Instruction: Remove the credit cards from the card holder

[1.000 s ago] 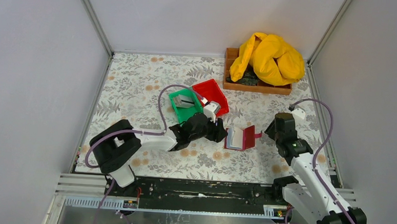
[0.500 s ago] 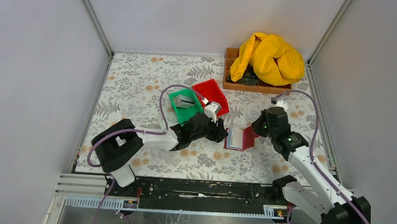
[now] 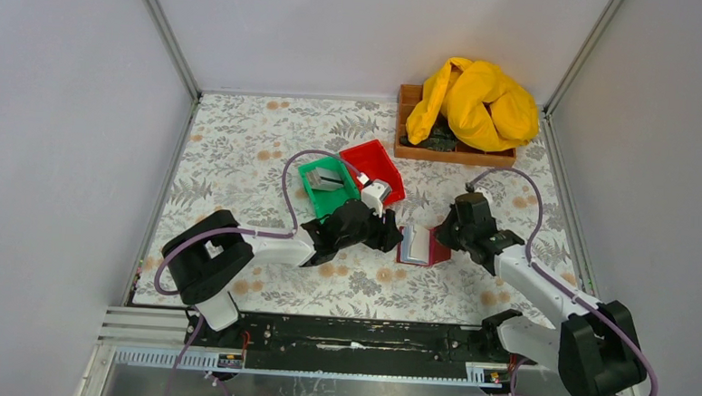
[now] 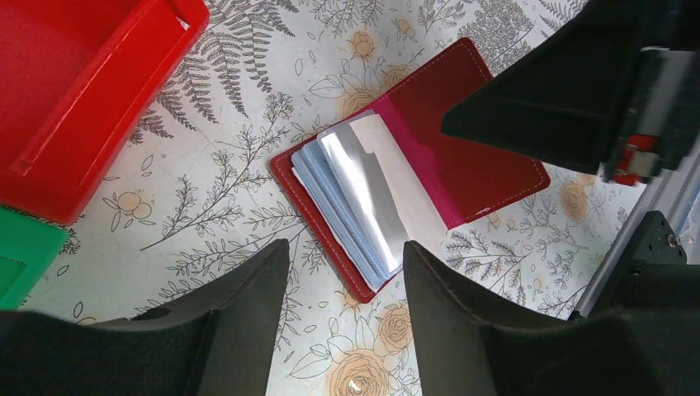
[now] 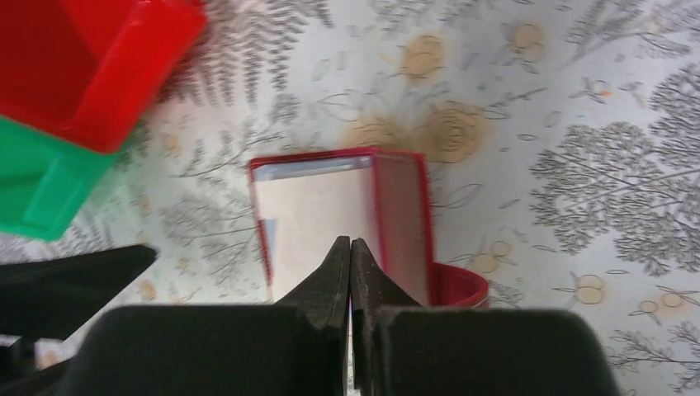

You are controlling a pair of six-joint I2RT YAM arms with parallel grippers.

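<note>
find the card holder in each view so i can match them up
Top external: card holder at the centre of the table, between the two arms.
Left wrist: card holder in mid-frame, lying open.
Right wrist: card holder in mid-frame.
Shared landmark: the red bin, up and left of the holder in all three views.

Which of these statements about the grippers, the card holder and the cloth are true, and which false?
1. The card holder lies open on the table. True.
2. The left gripper is shut. False: its jaws stand apart.
3. The right gripper is shut. True.
4. The yellow cloth covers the card holder. False: it is piled in the wooden tray at the far side.
5. Credit cards show inside the card holder. True.
</note>
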